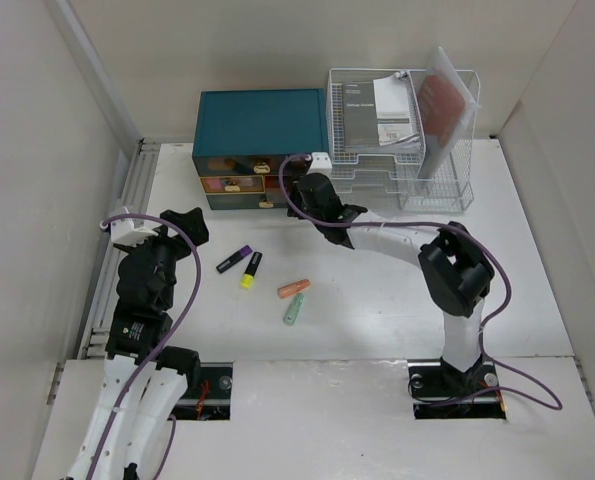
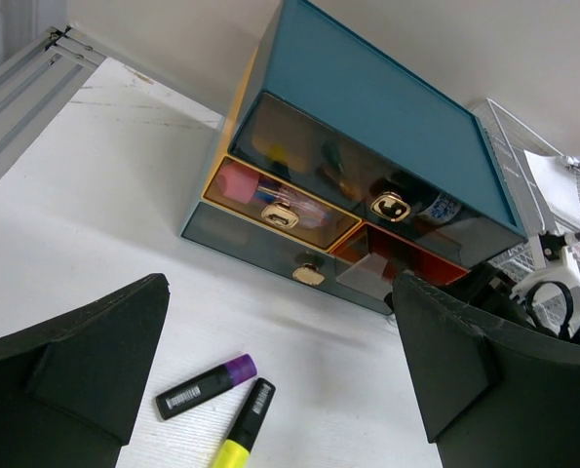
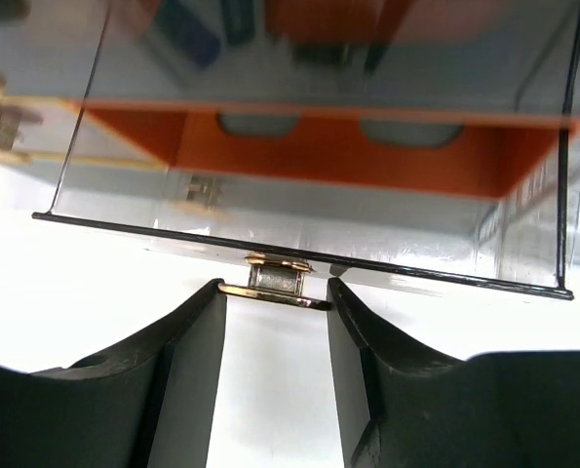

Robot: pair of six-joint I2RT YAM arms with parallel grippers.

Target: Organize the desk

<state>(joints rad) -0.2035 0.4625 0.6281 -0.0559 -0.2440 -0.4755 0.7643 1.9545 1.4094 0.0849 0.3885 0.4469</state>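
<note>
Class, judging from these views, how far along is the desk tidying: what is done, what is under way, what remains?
Done: nothing visibly put away. In hand: the right gripper grips the handle of the orange drawer in the chest; the left gripper hangs open, holding nothing. Left: the purple marker, yellow marker, orange marker and green marker lie loose on the desk.
</note>
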